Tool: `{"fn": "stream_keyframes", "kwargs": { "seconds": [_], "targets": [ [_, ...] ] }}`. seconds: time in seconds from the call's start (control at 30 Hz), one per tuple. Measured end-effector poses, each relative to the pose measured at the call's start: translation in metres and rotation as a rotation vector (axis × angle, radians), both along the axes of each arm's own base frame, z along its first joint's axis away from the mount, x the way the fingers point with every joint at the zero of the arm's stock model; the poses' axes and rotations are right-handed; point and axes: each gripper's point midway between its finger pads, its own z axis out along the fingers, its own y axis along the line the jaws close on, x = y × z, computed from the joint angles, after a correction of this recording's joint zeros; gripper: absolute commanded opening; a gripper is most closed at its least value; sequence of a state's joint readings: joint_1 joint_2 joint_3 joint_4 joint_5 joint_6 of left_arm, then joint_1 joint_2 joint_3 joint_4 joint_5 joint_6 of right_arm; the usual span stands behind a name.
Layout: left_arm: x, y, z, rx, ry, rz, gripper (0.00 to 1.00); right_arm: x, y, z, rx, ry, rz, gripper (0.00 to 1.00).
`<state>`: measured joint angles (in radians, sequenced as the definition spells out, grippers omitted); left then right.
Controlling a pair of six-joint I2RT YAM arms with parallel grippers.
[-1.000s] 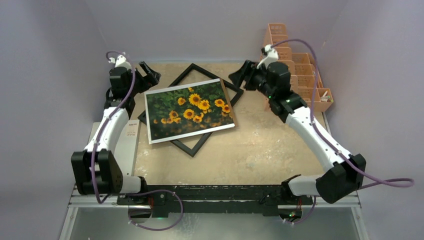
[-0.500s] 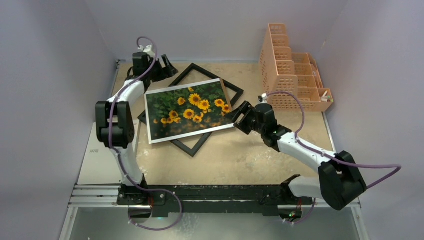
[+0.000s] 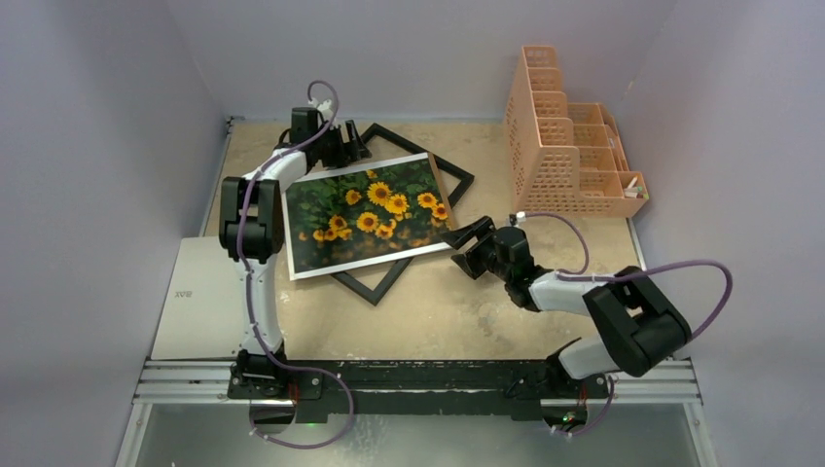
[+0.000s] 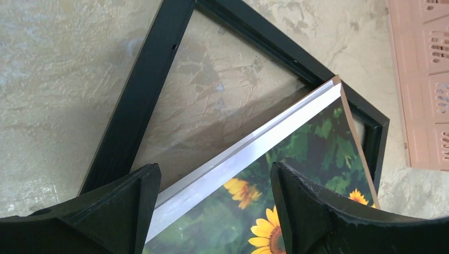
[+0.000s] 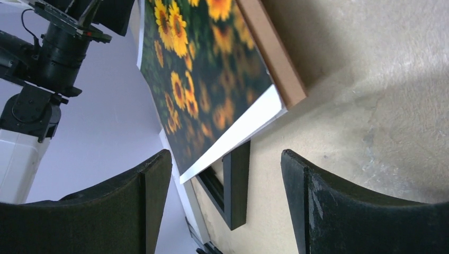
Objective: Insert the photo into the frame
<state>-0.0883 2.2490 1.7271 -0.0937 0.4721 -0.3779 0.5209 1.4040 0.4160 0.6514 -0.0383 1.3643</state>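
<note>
The photo [image 3: 368, 214], sunflowers with a white border, lies askew on top of the black frame [image 3: 409, 138], which sits turned like a diamond on the table. A brown board edge [image 5: 271, 53] shows under the photo's right side. My left gripper [image 3: 352, 146] is open at the photo's far edge; in the left wrist view its jaws [image 4: 214, 169] straddle the photo's white border [image 4: 275, 201] above the frame's bar [image 4: 143, 100]. My right gripper [image 3: 467, 243] is open just off the photo's near right corner [image 5: 206, 69], with that corner [image 5: 238, 180] in front of its fingers, touching nothing.
A peach mesh organizer [image 3: 569, 146] stands at the back right, its side showing in the left wrist view [image 4: 423, 79]. A white plate [image 3: 204, 302] lies on the table's front left corner. Purple walls close in the back and sides.
The left arm swung in from the back left to the photo's far edge. The right arm dropped from the back right to the photo's near right corner. Photo and frame stayed put.
</note>
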Motion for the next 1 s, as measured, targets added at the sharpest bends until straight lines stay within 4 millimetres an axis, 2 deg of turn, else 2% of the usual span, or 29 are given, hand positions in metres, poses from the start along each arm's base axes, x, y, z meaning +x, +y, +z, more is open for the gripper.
{"fn": "stream_keyframes", "kwargs": {
  "seconds": [0.17,0.4,0.67,0.8,1.0],
  "targets": [
    [-0.004,0.001,-0.012,0.017,0.029,-0.015,0.79,-0.002,0.006,-0.018,0.03,0.031,-0.005,0.77],
    [0.01,-0.003,-0.004,0.019,-0.017,-0.046,0.79,0.003,0.011,-0.039,0.073,0.028,-0.011,0.74],
    [0.007,-0.014,-0.03,-0.015,0.027,-0.112,0.79,0.015,0.024,-0.041,0.182,-0.029,-0.006,0.7],
    [0.008,-0.016,-0.031,-0.015,0.024,-0.125,0.79,0.019,0.027,-0.041,0.228,-0.047,-0.014,0.68],
    [0.005,-0.017,-0.032,-0.01,0.027,-0.138,0.79,0.028,0.033,-0.039,0.245,-0.077,-0.009,0.6]
  ]
}}
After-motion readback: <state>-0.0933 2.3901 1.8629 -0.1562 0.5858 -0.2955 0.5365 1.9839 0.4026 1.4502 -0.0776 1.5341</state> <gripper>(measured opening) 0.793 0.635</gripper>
